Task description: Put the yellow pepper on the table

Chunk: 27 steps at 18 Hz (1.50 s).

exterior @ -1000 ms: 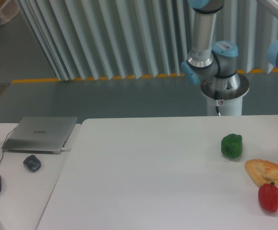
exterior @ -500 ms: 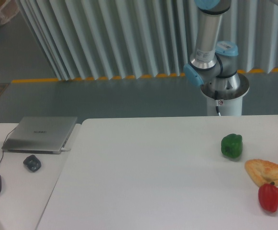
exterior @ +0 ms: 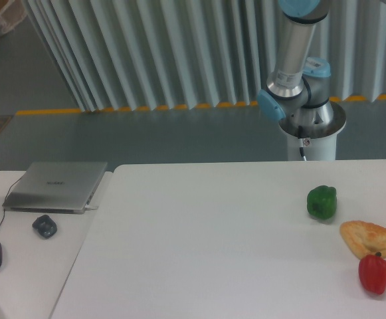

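- Behind the table, the arm's base and lower links rise out of the top of the view — the gripper is out of view, so its jaws cannot be judged.
- On the table's right side sit a green pepper, a flat pastry and a red pepper just in front of the pastry.
- No yellow pepper shows anywhere in view.
- At left, the side desk holds a closed laptop and two mice.

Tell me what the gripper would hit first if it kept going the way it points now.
Cannot tell: the gripper is out of frame. Only the arm's base and lower links show behind the table, so its heading is unknown.
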Tool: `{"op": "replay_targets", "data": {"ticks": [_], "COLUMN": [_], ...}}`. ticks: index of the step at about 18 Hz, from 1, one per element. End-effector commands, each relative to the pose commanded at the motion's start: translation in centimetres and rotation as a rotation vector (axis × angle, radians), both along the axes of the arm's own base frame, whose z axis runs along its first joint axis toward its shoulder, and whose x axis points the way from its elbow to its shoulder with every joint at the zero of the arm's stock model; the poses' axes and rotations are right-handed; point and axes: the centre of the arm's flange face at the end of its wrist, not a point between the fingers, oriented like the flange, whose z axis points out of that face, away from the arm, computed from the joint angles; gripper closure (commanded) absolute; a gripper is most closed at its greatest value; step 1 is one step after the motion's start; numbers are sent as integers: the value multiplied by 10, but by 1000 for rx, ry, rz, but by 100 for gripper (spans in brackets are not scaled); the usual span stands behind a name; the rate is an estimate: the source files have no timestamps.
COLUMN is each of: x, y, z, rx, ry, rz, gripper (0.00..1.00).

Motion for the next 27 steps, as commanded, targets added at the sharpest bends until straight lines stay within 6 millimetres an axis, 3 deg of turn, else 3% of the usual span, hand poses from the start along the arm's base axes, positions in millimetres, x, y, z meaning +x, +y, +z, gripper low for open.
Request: {"op": "replay_targets", "data": {"ticks": [3,8,10,13,16,19,22,27], "x": [0,-6,4,3,-38,-51,-64,-72], "y": [-3,12,19,22,-13,-12,-10,-7], "z": [7,-2,-1,-3,-13,-17,-44,-64], "rx": [-20,65,105,58,142,196,236,246], "ry": [27,8,0,22,-14,-15,-16,-45], "rz": [-86,151,109,117,241,292,357,363], "gripper": [0,0,0,0,0,0,0,0]}}
